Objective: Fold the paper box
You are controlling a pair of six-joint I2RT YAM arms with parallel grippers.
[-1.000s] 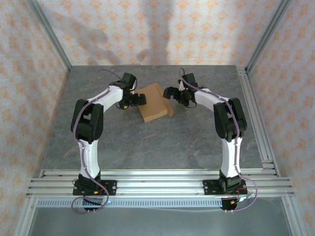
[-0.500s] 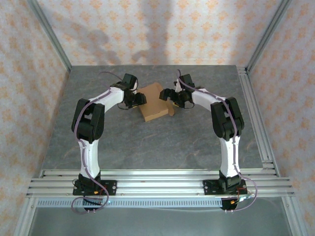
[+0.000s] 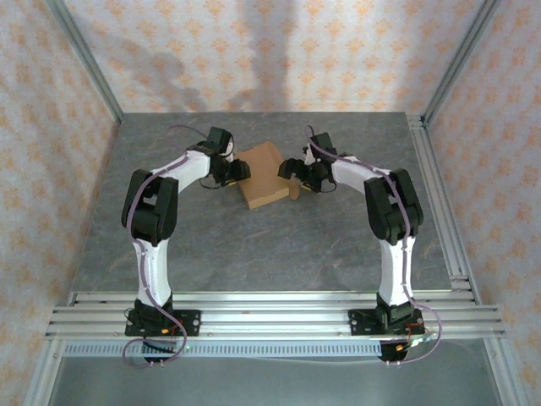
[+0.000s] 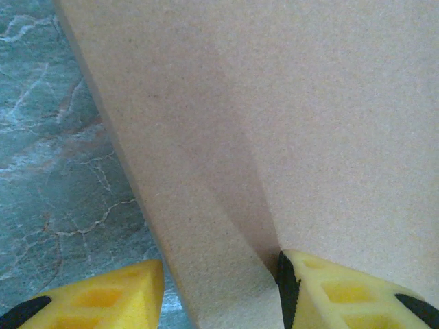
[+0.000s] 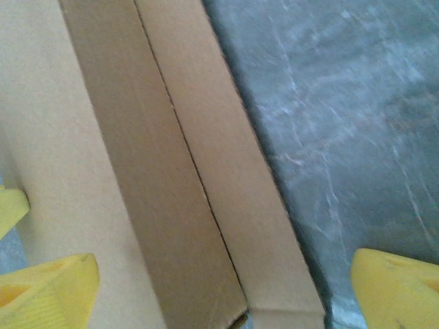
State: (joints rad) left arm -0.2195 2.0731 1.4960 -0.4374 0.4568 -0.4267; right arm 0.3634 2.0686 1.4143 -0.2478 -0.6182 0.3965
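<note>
The paper box (image 3: 264,175) is plain brown cardboard lying at the table's far middle, part folded. My left gripper (image 3: 236,172) is at its left side. In the left wrist view the gripper (image 4: 219,277) is part open around the box's raised left wall (image 4: 206,226), with the right pad against the cardboard. My right gripper (image 3: 293,169) is at the box's right side. In the right wrist view it (image 5: 223,281) stands open, its yellow fingers (image 5: 48,288) wide apart on either side of the creased right flap (image 5: 206,171).
The grey marbled table top (image 3: 254,245) is bare in front of the box. An aluminium rail (image 3: 439,203) runs along the right edge, and patterned walls close in the back and both sides.
My left gripper has closed partway from wide open around the box's left wall. The right gripper has moved a little toward me, in over the right flap, and stays open.
</note>
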